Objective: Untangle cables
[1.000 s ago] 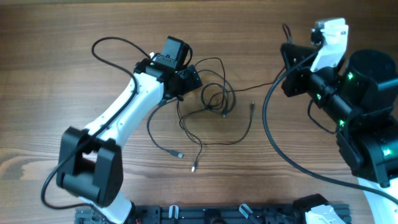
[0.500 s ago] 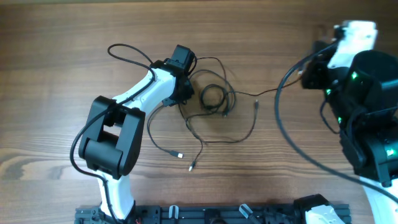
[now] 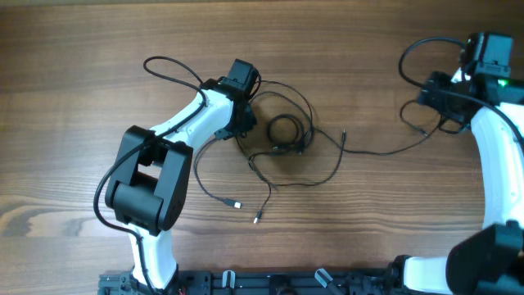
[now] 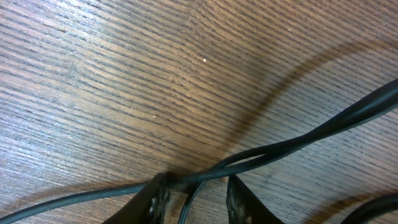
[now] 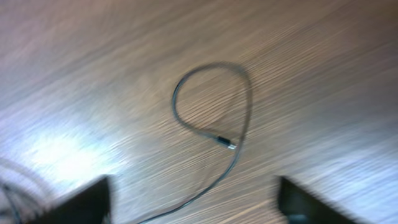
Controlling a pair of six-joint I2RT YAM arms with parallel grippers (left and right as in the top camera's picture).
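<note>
A bunch of thin black flexible cables (image 3: pixel 282 131) with small plug ends lies in a loose coil at the middle of the brown wood-grain counter (image 3: pixel 82 57). Loose strands trail toward the near side, and one long strand runs off to the right. The left gripper (image 3: pixel 244 117) sits at the coil's left edge. Its wrist view shows its jaws slightly parted, straddling crossed strands low against the wood, probably to anchor the bundle while one cable is drawn free. The right gripper (image 3: pixel 432 98) is at the far right, near the long strand's end. Its blurred wrist view shows jaws spread wide and holding nothing, above a cable loop that ends in a plug. No brand, label or writing is legible anywhere.
</note>
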